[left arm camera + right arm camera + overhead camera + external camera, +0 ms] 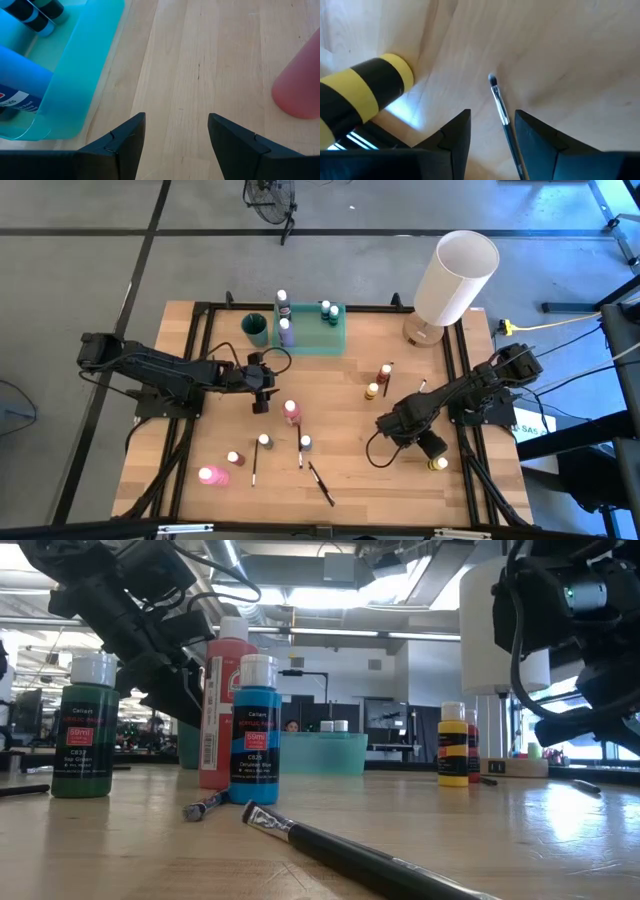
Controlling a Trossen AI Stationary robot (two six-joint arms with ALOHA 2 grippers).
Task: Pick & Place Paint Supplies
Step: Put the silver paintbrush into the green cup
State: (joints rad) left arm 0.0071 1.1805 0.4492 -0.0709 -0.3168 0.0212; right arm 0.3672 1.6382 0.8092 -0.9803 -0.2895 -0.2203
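Note:
Small white-capped paint bottles stand on the wooden table: a pink one (291, 412), a blue one (255, 730), a green one (83, 740), and a red (385, 372) and a yellow (372, 391) pair. Thin dark brushes (320, 483) lie near the front. My left gripper (262, 398) hovers open over bare wood between the green tray (75, 75) and the pink bottle (300, 85). My right gripper (393, 428) stands open, pointing steeply down. A brush (500, 107) runs between its fingers with a gap on either side. A yellow bottle with a black label (365, 95) lies beside it.
The translucent green tray (315, 330) at the far edge holds a purple bottle (286, 330) and several others. A dark green cup (256, 328) stands to its left and a big white lamp (455, 280) to its right. A pink bottle (210, 476) lies at the front left.

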